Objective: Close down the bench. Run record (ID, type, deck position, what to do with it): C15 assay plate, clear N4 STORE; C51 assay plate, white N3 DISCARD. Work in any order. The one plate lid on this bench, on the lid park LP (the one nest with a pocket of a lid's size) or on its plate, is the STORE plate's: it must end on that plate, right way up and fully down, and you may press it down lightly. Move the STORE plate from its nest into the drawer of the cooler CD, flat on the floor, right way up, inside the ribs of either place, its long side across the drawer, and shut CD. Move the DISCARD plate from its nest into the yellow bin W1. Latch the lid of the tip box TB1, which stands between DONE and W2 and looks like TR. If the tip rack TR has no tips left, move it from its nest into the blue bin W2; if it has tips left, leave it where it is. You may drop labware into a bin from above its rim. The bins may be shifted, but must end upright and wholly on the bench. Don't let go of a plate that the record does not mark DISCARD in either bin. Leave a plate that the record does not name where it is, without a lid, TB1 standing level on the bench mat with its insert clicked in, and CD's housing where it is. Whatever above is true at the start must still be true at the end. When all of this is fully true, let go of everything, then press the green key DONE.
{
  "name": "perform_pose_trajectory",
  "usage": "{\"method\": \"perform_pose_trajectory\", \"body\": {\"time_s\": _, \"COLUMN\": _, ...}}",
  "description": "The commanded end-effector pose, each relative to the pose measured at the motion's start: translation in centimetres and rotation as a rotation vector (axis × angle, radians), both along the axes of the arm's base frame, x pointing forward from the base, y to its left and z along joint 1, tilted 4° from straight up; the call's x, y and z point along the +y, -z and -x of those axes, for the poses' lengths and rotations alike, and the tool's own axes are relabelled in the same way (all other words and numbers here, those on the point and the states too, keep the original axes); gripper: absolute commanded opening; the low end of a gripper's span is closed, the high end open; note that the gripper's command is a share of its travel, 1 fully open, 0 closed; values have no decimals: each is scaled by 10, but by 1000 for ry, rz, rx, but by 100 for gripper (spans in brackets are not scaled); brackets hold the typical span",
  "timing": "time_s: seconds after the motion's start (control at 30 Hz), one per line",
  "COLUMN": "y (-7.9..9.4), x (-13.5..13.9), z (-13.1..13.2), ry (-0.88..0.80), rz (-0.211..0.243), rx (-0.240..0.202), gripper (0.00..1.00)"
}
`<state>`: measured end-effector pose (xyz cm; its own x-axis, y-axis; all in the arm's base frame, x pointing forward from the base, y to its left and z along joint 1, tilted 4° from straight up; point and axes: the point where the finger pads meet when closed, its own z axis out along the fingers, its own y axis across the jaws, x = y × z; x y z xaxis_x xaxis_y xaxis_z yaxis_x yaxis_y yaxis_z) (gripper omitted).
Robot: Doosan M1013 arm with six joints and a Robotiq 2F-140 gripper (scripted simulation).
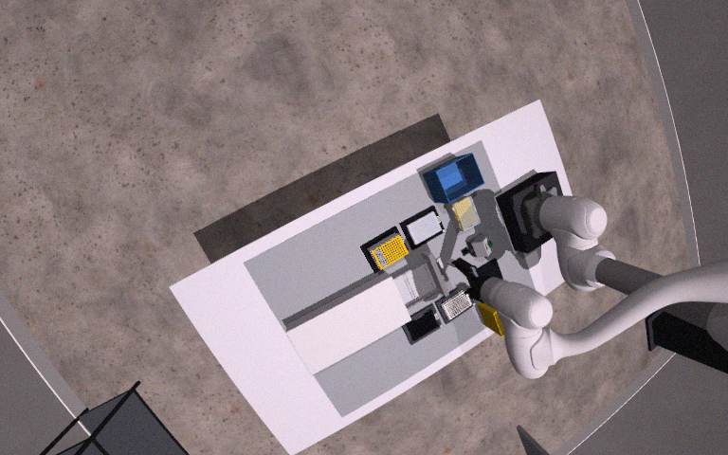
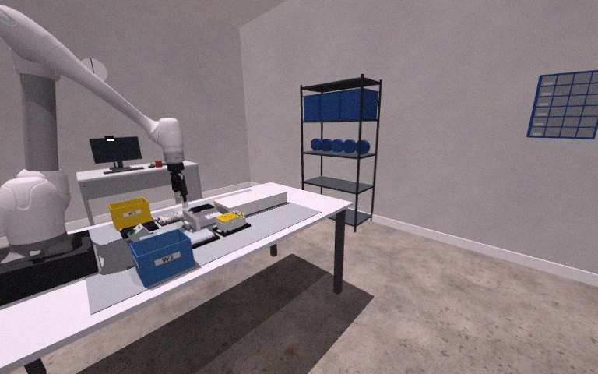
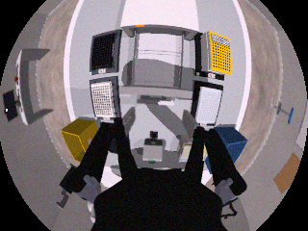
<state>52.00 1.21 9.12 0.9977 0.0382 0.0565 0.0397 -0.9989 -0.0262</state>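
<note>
Visitor: Drawer (image 1: 424, 279) of the cooler CD (image 1: 343, 327), pulled out at the cooler's end. Something pale lies in it; I cannot tell whether it is the STORE plate. How would it handle?

Technician: Probably stiff and easy on its slides. I would push it squarely on the front panel, since an off-centre push might jam it. The gripper (image 3: 158, 127) hangs just beyond that front, fingers partly apart with nothing between them.

Visitor: What crowds it?

Technician: A well-dotted plate (image 1: 456, 303) and a white-topped nest (image 1: 424, 226) flank the drawer. The green key DONE (image 1: 479, 245) and tip box TB1 (image 1: 464, 212) sit farther from the cooler, with the yellow bin (image 2: 130, 212) and blue bin (image 2: 162, 258) beyond
</note>
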Motion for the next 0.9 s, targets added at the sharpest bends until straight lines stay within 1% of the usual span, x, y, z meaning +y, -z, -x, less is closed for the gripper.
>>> {"method": "perform_pose_trajectory", "body": {"time_s": 0.0, "y": 0, "x": -10, "z": 0, "ry": -2, "rz": -1, "rx": 0, "gripper": 66}}
{"method": "perform_pose_trajectory", "body": {"time_s": 0.43, "y": -1, "x": -62, "z": 0, "ry": -2, "rz": -1, "rx": 0, "gripper": 66}}
{"method": "perform_pose_trajectory", "body": {"time_s": 0.5, "y": -1, "x": -62, "z": 0, "ry": -2, "rz": -1, "rx": 0, "gripper": 66}}
{"method": "perform_pose_trajectory", "body": {"time_s": 0.87, "y": -2, "x": -106, "z": -1, "ry": -2, "rz": -1, "rx": 0, "gripper": 66}}
